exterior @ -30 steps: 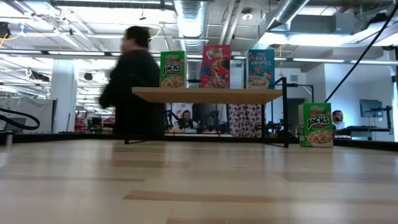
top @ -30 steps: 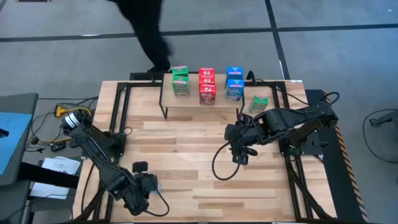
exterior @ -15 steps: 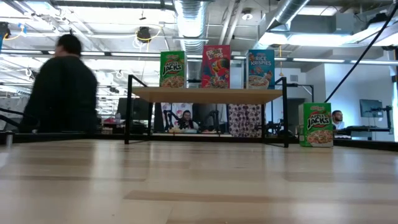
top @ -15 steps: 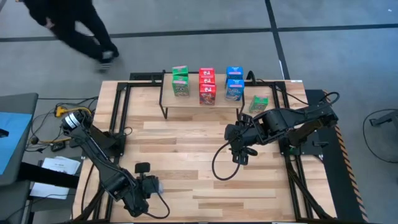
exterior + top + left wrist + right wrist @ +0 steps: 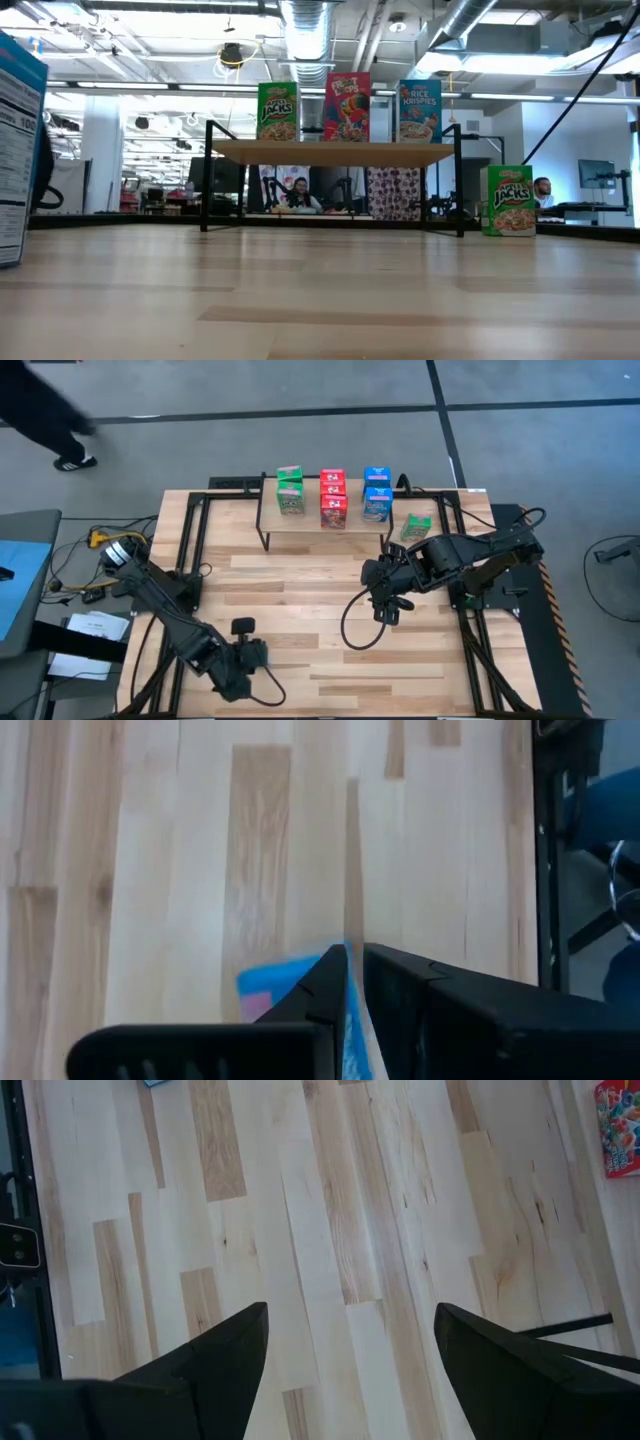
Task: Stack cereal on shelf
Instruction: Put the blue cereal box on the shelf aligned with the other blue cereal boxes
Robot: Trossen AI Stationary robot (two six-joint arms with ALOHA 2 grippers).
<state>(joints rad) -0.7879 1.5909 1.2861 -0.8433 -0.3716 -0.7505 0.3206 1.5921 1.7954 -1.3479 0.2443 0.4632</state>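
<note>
The shelf (image 5: pixel 310 523) stands at the table's far side and carries green (image 5: pixel 290 491), red (image 5: pixel 333 499) and blue (image 5: pixel 377 494) cereal boxes standing upright. One more green box (image 5: pixel 510 200) stands on its base on the table, right of the shelf. Near the table's front left, my left gripper (image 5: pixel 355 955) is shut on a blue cereal box (image 5: pixel 18 150). My right gripper (image 5: pixel 350 1350) hangs open over the table's middle right, with bare wood between its fingers. My left gripper pinches a thin part of the blue cereal box (image 5: pixel 352 1020) between its two fingers, which slant downward. More of the box (image 5: pixel 280 990) shows beside one finger. The box stands nearly upright, slightly tilted. Whether its bottom touches the table cannot be told.
Black frame rails (image 5: pixel 195 540) run along the table's left and right sides. A cable (image 5: pixel 355 625) loops on the wood below my right arm. Bare slatted tabletop (image 5: pixel 300 590) lies between the shelf and both grippers.
My left gripper has moved toward the table's right edge and turned a little. The blue box has gone with it and now shows at the low view's left edge. A person behind the table has walked off to the left.
</note>
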